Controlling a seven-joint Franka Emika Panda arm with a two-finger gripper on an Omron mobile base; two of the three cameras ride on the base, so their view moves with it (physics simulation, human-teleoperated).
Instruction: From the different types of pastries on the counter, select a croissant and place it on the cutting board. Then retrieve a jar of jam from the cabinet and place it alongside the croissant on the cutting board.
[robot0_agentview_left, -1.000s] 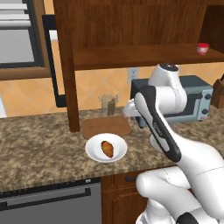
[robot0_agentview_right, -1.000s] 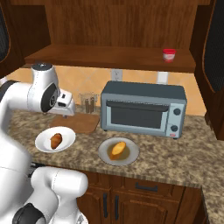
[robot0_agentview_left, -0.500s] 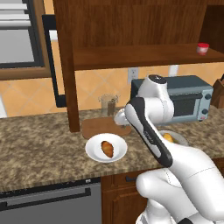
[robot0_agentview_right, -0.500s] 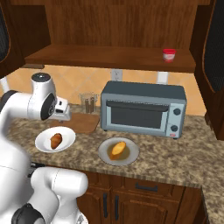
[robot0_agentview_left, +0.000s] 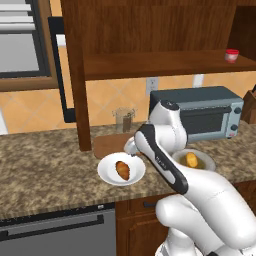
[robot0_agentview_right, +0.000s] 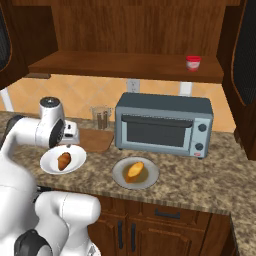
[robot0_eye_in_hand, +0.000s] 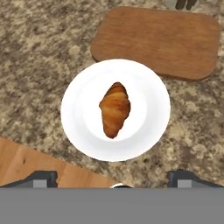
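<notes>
toaster oven (robot0_agentview_right: 164, 125) | white plate (robot0_eye_in_hand: 148, 131) | glass container (robot0_agentview_left: 123, 119) behind

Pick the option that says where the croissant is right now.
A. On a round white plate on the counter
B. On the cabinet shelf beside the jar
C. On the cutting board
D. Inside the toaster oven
A: the croissant lies in the middle of the white plate on the granite counter, with the cutting board bare just beyond the plate.
</notes>
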